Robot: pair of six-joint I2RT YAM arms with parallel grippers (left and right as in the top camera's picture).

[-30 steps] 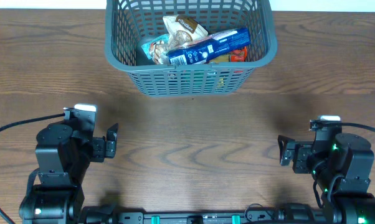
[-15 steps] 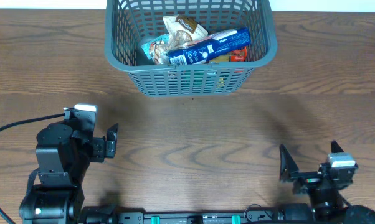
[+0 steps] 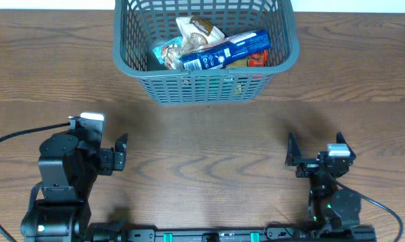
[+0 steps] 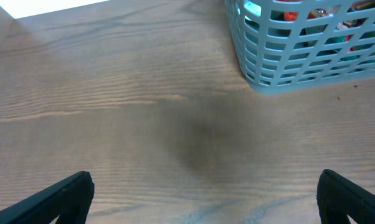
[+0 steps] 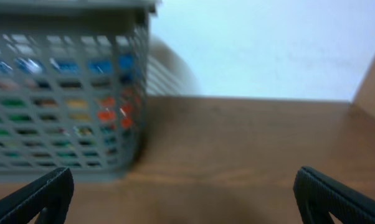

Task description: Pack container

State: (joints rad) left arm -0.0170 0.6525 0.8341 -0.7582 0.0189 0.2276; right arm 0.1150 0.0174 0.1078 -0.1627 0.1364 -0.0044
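The container (image 3: pixel 206 86) is a dark grey lattice basket at the far middle of the table. It holds several packets, among them a long blue one (image 3: pixel 226 52) and a white and brown one (image 3: pixel 197 32). My left gripper (image 3: pixel 120 151) is open and empty, low over the table at the near left. My right gripper (image 3: pixel 315 146) is open and empty at the near right, pointing towards the far edge. The left wrist view shows open fingers (image 4: pixel 203 199) over bare wood, with the basket (image 4: pixel 299 62) at the upper right. The right wrist view, blurred, shows open fingers (image 5: pixel 184 196) and the basket (image 5: pixel 63 93) at the left.
The brown wooden table (image 3: pixel 202 141) stretches between the basket and both arms. A pale wall (image 5: pixel 256 43) rises behind the table's far edge in the right wrist view. A black cable (image 3: pixel 14 138) runs off to the left from the left arm.
The right arm has swung its wrist round and shifted left and towards the far side, its gripper still open. The left arm and the basket have not moved.
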